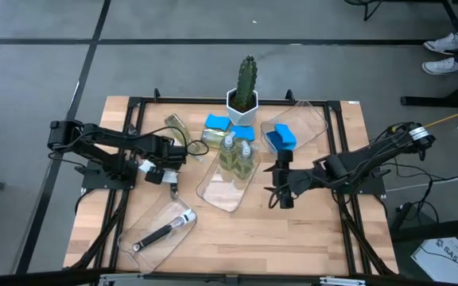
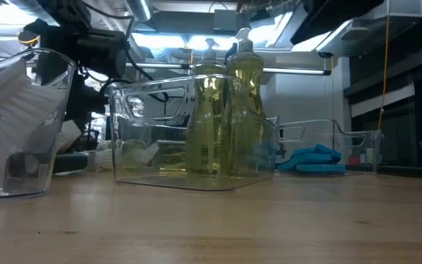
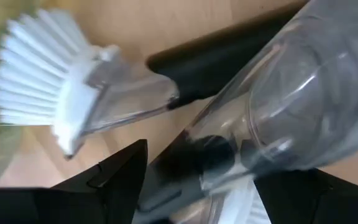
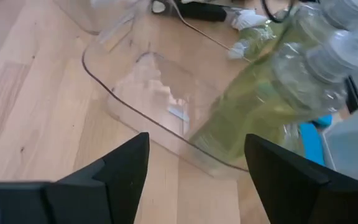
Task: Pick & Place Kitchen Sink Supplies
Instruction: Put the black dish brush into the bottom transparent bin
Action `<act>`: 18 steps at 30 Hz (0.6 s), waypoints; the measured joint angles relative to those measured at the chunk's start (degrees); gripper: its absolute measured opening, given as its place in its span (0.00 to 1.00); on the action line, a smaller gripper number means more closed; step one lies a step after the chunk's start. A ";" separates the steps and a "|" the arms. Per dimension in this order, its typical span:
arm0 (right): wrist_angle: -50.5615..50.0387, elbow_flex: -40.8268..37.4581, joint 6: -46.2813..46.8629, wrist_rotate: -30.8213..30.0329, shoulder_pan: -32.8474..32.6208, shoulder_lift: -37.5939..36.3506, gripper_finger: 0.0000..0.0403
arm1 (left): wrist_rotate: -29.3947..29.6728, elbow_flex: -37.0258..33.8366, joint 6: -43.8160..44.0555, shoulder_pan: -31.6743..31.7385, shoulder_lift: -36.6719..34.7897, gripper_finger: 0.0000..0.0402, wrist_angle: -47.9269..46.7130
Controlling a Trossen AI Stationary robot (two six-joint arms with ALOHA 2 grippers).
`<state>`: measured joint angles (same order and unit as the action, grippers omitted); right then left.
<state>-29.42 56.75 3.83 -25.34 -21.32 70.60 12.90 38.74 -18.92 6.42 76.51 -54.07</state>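
We see the pale wooden desk [image 1: 237,230] evenly lit from above, with only soft, short shadows. From desk height, bright ceiling strip lights [image 2: 182,37] glare behind two clear bottles of yellow-green liquid [image 2: 229,110], which glow translucent; the room's right side is dim. The left wrist view is strongly blurred: a white-bristled brush head [image 3: 42,87] and clear curved plastic [image 3: 303,106] smear. The right wrist view is slightly soft on the bottles.

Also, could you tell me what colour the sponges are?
Bright blue sponges, clearest in the high view.
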 joint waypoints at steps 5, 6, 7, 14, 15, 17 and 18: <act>-3.64 0.00 2.68 0.00 0.00 -1.93 0.65 | 1.75 -1.17 1.26 0.04 0.00 0.64 3.36; -4.29 0.00 2.99 0.00 0.00 -2.17 0.65 | 2.13 -1.17 1.46 0.04 0.00 0.62 3.68; -4.85 0.00 3.37 0.02 0.00 -2.34 0.65 | 2.23 -1.17 1.48 0.04 0.00 0.60 3.99; -8.00 0.00 5.04 0.04 0.00 -2.98 0.65 | 1.68 -1.17 1.37 0.04 0.00 0.31 4.77; -8.02 0.00 5.04 0.02 0.00 -2.98 0.65 | 1.70 -1.17 1.39 0.04 0.00 0.27 4.79; -7.84 -0.35 4.84 0.01 0.00 -3.09 0.65 | 1.56 -1.17 1.49 0.04 0.00 0.25 4.78; -7.61 -1.09 4.71 0.03 0.00 -3.46 0.65 | 1.56 -1.17 1.49 0.04 -0.01 0.25 4.75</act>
<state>-37.03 55.67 8.54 -25.31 -21.32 67.13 14.46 37.56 -17.43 6.46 76.50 -49.32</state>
